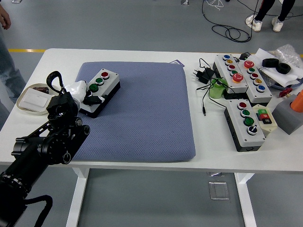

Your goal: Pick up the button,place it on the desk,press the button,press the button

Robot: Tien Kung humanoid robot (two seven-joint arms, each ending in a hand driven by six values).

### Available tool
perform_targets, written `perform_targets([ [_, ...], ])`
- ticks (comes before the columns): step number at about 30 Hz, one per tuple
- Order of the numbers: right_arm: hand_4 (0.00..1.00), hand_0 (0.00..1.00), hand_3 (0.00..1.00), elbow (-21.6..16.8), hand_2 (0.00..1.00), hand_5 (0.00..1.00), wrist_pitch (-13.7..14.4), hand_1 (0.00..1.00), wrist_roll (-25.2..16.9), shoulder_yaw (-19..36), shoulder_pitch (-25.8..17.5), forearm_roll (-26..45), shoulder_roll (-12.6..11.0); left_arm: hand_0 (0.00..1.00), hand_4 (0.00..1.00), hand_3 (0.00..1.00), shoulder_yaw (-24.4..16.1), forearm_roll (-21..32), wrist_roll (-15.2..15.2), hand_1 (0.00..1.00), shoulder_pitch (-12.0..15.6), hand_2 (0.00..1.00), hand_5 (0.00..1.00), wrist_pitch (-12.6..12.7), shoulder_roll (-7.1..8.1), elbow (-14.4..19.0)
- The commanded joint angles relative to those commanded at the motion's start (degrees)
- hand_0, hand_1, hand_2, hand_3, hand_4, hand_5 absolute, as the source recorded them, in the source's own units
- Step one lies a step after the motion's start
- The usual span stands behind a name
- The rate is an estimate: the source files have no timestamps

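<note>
On the blue mat (142,109), left hand (80,92) grips the three-button box (100,89).

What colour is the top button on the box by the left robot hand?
Red, clearest in the head view: top button on the button box.

Matt woven blue cloth pad (142,109) on a smooth white table (156,56), glossy plastic button box (102,90)
</note>
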State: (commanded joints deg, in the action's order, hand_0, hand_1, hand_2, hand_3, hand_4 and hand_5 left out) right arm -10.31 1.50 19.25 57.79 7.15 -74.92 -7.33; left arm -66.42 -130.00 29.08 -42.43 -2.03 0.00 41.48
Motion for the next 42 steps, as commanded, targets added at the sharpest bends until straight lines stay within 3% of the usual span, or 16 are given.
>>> perform_targets([
  [2,0.377,0.645,0.583,0.0,0.667,0.235,0.0,0.636,0.0,0.0,0.0,0.0,0.0,0.054,0.002,0.281,0.0,0.0,-0.1,0.023,0.0,0.098,0.002,0.3,0.0,0.0],
  [14,0.377,0.645,0.583,0.0,0.668,0.235,0.0,0.636,0.0,0.3,0.1,-0.3,0.0,0.065,0.002,0.262,0.2,0.0,-0.5,0.03,0.3,0.072,0.002,3.3,0.0,-0.2],
  [18,0.377,0.645,0.583,0.0,0.668,0.235,0.0,0.636,0.1,0.4,0.1,-0.4,0.0,0.065,0.002,0.262,0.2,0.0,-2.2,0.03,0.5,0.072,0.002,6.2,0.0,-0.6],
  [22,0.377,0.646,0.583,0.0,0.667,0.235,0.0,0.637,0.1,0.5,0.2,-0.4,0.0,0.06,0.002,0.259,1.8,0.0,-5.0,0.021,0.8,0.075,0.002,9.7,0.0,-0.9],
  [36,0.378,0.646,0.583,0.0,0.667,0.234,0.1,0.637,0.0,0.7,0.2,-0.5,0.1,0.052,0.002,0.244,6.1,0.0,-11.8,0.009,0.8,0.062,0.002,13.4,0.0,-1.5],
  [42,0.377,0.646,0.583,0.0,0.667,0.234,0.1,0.637,0.1,0.8,0.3,-0.5,0.0,0.048,0.002,0.237,8.0,0.0,-18.8,0.006,0.0,0.057,0.002,14.6,1.2,-1.1],
])
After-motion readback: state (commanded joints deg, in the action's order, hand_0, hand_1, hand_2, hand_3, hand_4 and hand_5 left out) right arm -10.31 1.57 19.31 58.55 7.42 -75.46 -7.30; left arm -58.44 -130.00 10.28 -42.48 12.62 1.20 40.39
